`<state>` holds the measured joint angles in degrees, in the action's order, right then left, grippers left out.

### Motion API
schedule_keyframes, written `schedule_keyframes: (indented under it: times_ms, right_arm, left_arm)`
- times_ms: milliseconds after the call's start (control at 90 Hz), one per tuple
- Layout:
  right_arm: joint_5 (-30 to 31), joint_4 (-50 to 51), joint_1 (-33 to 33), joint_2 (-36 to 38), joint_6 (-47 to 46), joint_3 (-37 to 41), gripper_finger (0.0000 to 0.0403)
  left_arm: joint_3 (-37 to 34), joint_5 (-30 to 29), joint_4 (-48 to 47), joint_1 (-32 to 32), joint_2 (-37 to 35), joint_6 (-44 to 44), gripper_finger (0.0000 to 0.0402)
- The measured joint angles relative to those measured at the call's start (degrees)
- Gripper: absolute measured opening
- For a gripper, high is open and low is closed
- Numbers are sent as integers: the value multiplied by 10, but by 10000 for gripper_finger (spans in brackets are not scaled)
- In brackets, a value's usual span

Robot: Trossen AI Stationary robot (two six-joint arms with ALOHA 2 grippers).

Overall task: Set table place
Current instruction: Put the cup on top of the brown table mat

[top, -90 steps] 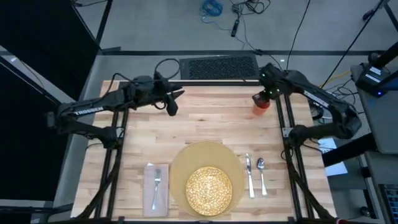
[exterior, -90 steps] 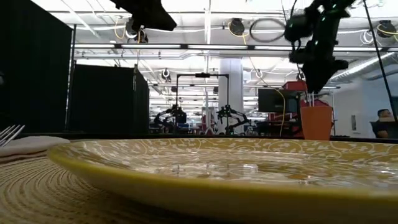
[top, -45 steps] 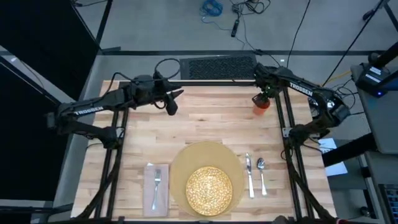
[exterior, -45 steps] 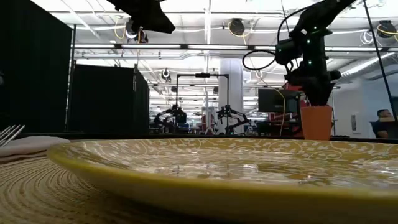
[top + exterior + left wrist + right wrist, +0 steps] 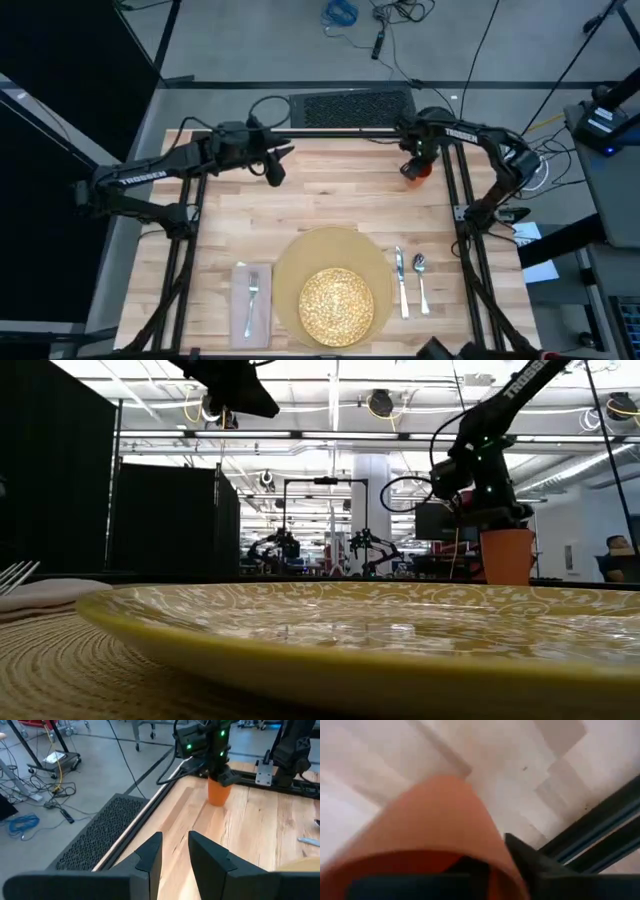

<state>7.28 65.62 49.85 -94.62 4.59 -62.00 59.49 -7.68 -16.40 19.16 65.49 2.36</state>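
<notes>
The orange cup (image 5: 412, 173) stands on the table (image 5: 330, 205) at the far right, with my right gripper (image 5: 420, 160) shut on its top. It also shows in the low view, cup (image 5: 508, 556), and in the left wrist view, cup (image 5: 219, 793). At the near edge lies the round tan placemat (image 5: 330, 255) bearing the yellow plate (image 5: 337, 305). The napkin (image 5: 240, 300) with the fork (image 5: 253, 290) is to its left. The knife (image 5: 401, 282) and spoon (image 5: 421, 275) are to its right. My left gripper (image 5: 278, 168) hovers open over the far left part. My right gripper has the cup's rim (image 5: 492, 852), one finger (image 5: 470, 867) inside the cup and one (image 5: 530, 862) outside its wall. It comes at the cup from above, slanting from the far side. The cup stands upright with its base on the table.
Bare wood lies between the cup and the placemat and across the table's middle. A black frame (image 5: 455, 190) runs along the right side close to the cup. A dark grille (image 5: 350, 108) lies beyond the far edge. A person (image 5: 615, 555) sits in the room behind.
My right gripper has stayed at the cup's top while its wrist has swung toward the table's left and tipped over, and the arm's elbow has come in toward the left. The cup keeps its place on the table.
</notes>
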Motion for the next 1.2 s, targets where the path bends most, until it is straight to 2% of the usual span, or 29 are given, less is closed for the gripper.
schedule_keyframes:
  times_ms: [200,422,578,711,822,1044,1200]
  right_arm:
    - [2,96,-52,22,-14,-39,1]
    - [-29,159,-184,81,-107,-120,0]
    - [-39,111,-289,118,-207,-88,0]
    - [-87,10,-346,120,-255,-33,0]
    - [-113,-52,-361,98,-275,-12,0]
    - [-115,-72,-378,58,-280,-10,0]
    - [-117,-90,-381,56,-283,-10,0]
  left_arm:
    - [0,1,-2,0,0,-1,81]
    - [0,27,-5,0,0,-4,81]
    - [0,47,-30,-2,0,-5,81]
    - [0,49,-41,-7,0,-3,81]
    - [0,60,-38,-13,0,-5,81]
    - [0,64,-41,-34,0,-16,81]
    - [0,63,-41,-42,0,-16,81]
